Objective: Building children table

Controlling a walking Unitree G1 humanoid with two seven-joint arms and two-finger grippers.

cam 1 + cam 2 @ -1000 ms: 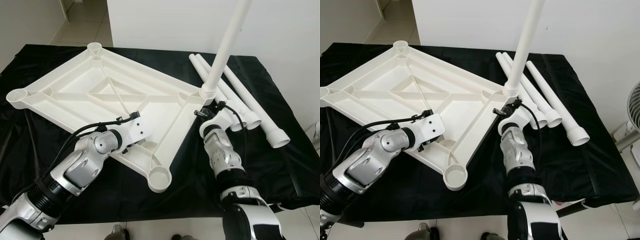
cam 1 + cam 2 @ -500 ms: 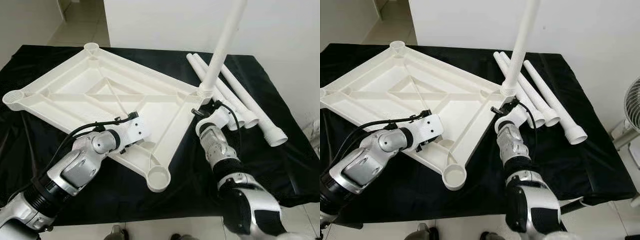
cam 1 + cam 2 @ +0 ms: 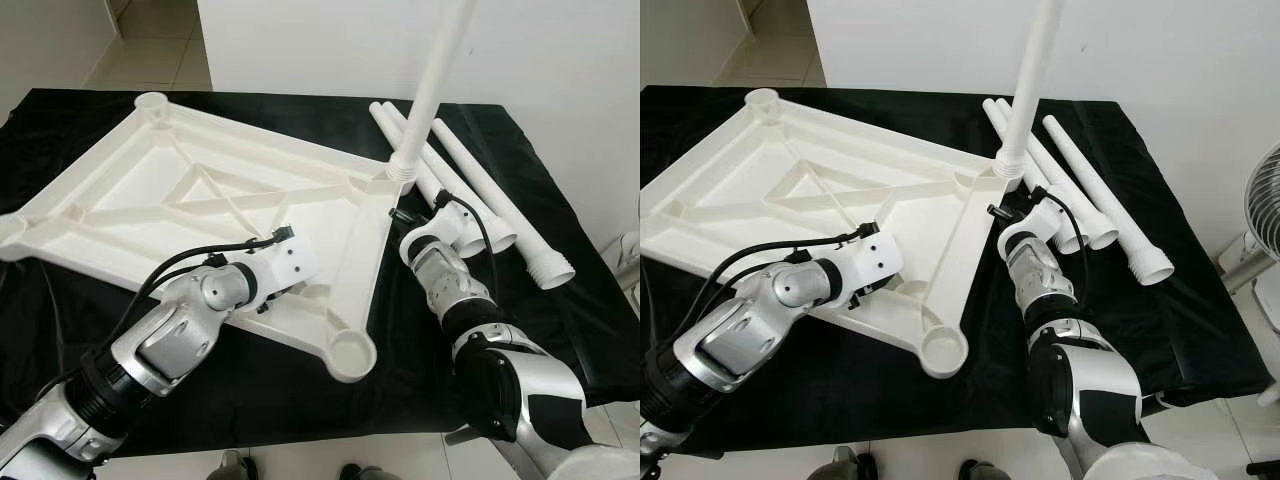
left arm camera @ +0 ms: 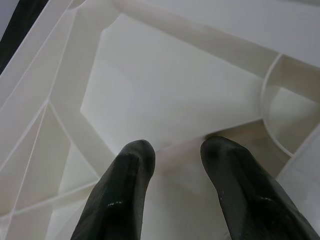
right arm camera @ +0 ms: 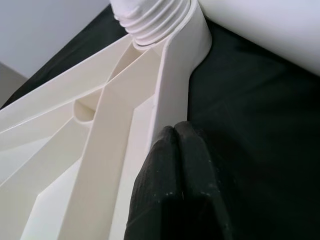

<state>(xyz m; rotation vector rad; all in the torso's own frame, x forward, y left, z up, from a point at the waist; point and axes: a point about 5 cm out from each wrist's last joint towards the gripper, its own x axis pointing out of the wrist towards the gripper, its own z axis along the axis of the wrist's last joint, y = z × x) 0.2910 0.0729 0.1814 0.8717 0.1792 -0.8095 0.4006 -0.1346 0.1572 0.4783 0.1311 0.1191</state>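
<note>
Your white tabletop (image 3: 190, 215) is lying upside down on the black cloth (image 3: 560, 330), ribs facing up, turned so one empty corner socket (image 3: 350, 355) is pointing toward you and another (image 3: 150, 101) is sitting at the far left. One leg (image 3: 432, 90) is standing upright in the right-hand corner socket, its threaded collar sitting at the socket mouth and its top running out of frame. Three more legs (image 3: 480, 195) are lying side by side on the cloth just right of that corner, wide ends toward you. Your left gripper (image 4: 177, 152) is reaching over the near edge into the underside of the tabletop; its fingers (image 4: 130, 165) are spread apart, a low rib running crosswise from one tip to the other, with the curved wall of a socket close beside one tip. Your right gripper (image 5: 175, 132) is sitting at the corner carrying the upright leg; its fingers (image 5: 192, 150) are pressed together with nothing between them, tips resting against the outer wall of the tabletop just below the threaded collar, black cloth alongside. In the right eye view, part of a fan (image 3: 1265, 215) is showing at the right edge, off the table.
</note>
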